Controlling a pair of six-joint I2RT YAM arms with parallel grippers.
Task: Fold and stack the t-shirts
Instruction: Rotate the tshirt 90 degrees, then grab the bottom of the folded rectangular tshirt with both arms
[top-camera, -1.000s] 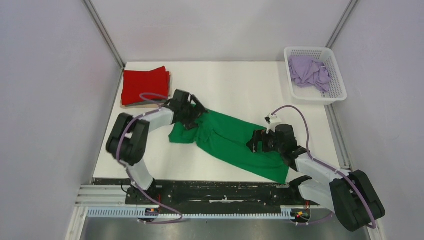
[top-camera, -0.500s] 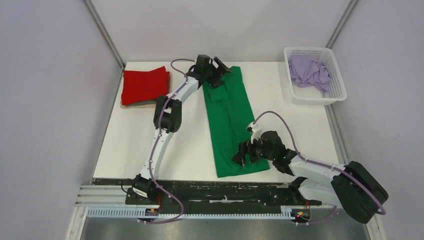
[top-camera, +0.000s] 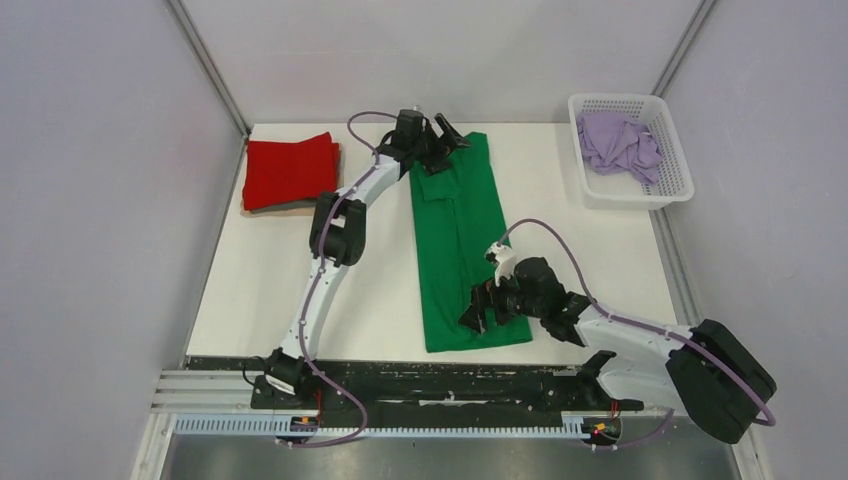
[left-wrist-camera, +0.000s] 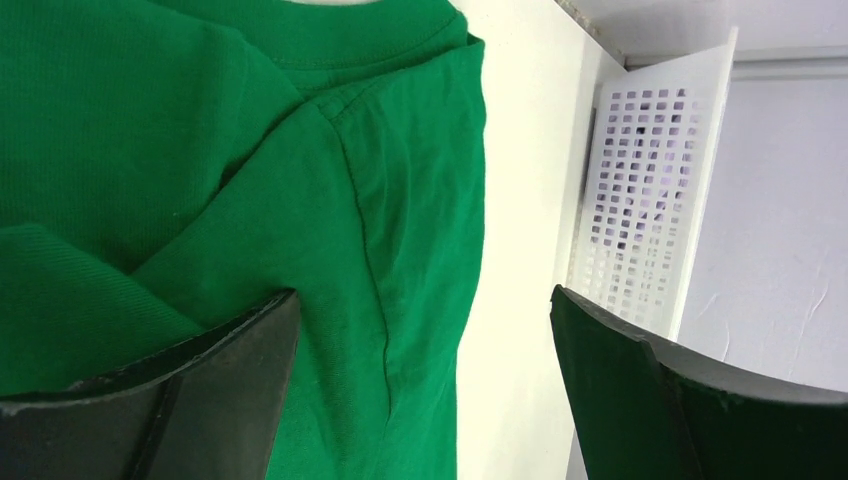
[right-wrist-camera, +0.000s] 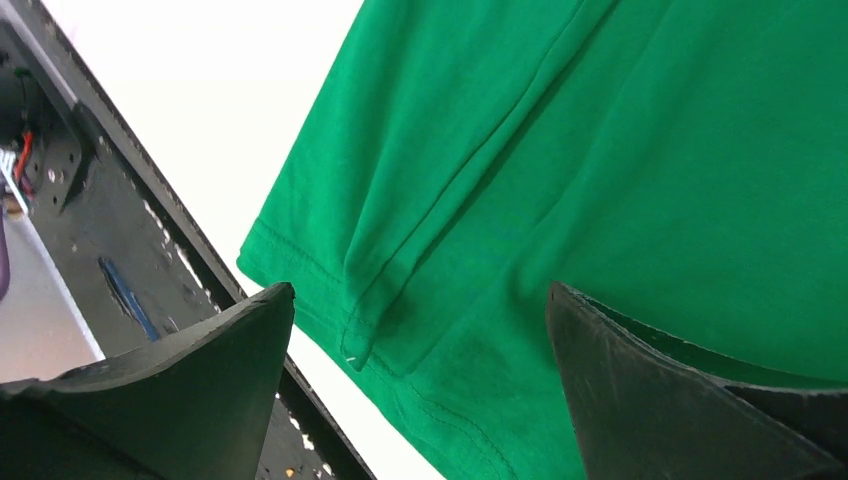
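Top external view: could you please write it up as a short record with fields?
green t-shirt: spread flat as a long strip, centre
red t-shirt: folded, far-left corner
lilac t-shirt: crumpled inside the white basket, far right
left tool: open, over the green t-shirt's far end
right tool: open, over its near end

green t-shirt (top-camera: 462, 240): bright green, folded lengthwise into a long narrow strip, lying flat on the middle of the table (top-camera: 270, 280), collar end at the far edge, stitched hem at the near edge, sleeve tucked inward. red t-shirt (top-camera: 288, 170): folded into a compact rectangle, flat at the far left corner. pale lilac t-shirt (top-camera: 618, 142): unfolded, crumpled in the white basket (top-camera: 632, 199) at the far right.
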